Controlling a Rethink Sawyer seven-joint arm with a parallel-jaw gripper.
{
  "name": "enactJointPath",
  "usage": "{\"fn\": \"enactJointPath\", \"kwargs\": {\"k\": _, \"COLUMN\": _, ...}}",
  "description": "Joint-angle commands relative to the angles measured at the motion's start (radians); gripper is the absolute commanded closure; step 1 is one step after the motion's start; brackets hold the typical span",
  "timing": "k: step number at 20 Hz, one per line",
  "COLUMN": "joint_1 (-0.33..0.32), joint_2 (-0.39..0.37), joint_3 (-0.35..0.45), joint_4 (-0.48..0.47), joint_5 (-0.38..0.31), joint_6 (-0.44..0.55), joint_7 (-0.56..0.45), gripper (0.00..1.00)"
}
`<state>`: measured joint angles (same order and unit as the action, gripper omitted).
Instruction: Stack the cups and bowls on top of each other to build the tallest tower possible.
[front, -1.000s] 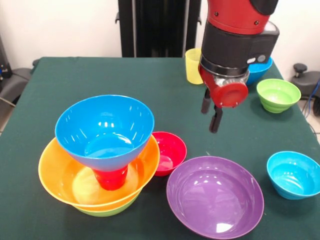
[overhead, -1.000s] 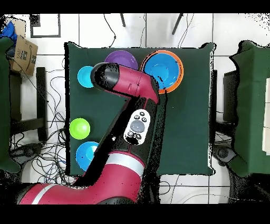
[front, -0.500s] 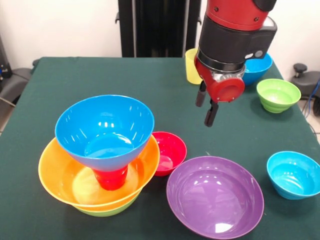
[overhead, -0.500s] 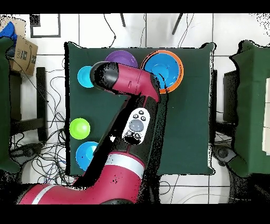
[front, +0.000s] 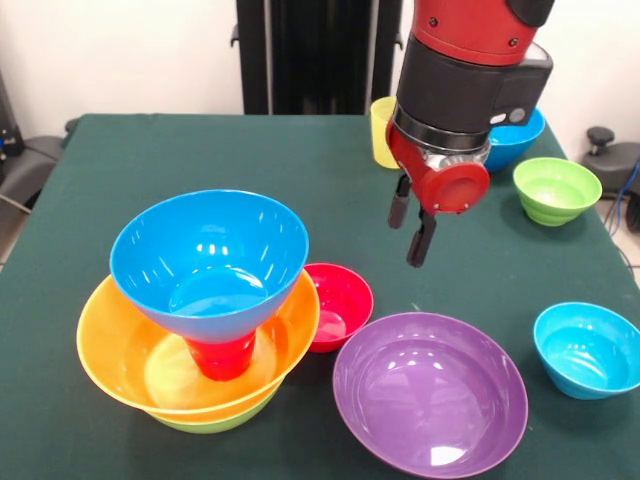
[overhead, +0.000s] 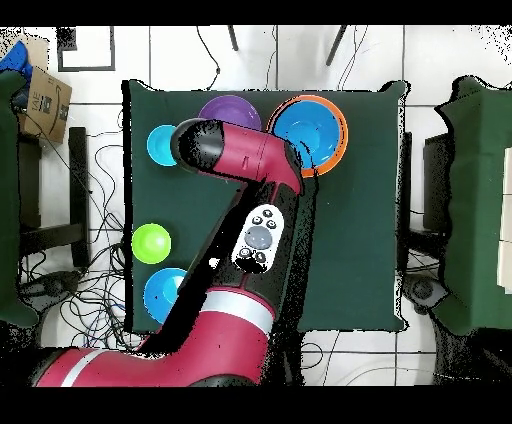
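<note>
The tower (front: 200, 330) sits at the near left of the table (front: 200, 160) and serves as the landmark. Its build: lime-green bowl (front: 215, 418) at the bottom, large orange bowl (front: 120, 355) nested in it, red cup (front: 222, 357) standing upright inside the orange one, and a medium blue bowl (front: 210, 262) perched upright on the cup's mouth. The cup is probably upright so its wide mouth gives a steady seat and its height lifts the blue bowl clear of the orange rim.

The small red bowl (front: 340, 303) lies just right of the tower, touching or nearly touching the orange rim. The purple bowl (front: 430, 392) is further right, close to the red one. Well right of the tower sits the small blue bowl (front: 588, 350). Far from the tower, at the back right, are the yellow cup (front: 385, 130), a second blue bowl (front: 520, 135) partly hidden behind the arm, and the ribbed green bowl (front: 556, 188).

The gripper (front: 411, 222) hangs in the air up and right of the tower, above bare cloth behind the purple bowl — holding nothing, its two dark fingers (front: 419, 242) fully open. The next piece is likely one of the loose bowls — which one, can't tell.
</note>
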<state>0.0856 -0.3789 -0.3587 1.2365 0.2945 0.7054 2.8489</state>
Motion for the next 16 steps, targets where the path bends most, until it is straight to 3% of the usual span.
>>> {"fn": "enactJointPath", "kwargs": {"k": 1, "joint_1": -0.01, "joint_2": 0.033, "joint_3": 0.17, "joint_4": 0.124, "joint_5": -0.006, "joint_6": -0.139, "joint_7": 0.01, "gripper": 0.0}}
{"fn": "enactJointPath", "kwargs": {"k": 16, "joint_1": 0.002, "joint_2": 0.066, "joint_3": 0.216, "joint_4": 0.139, "joint_5": 0.078, "joint_6": -0.267, "joint_7": 0.105, "gripper": 0.0}}
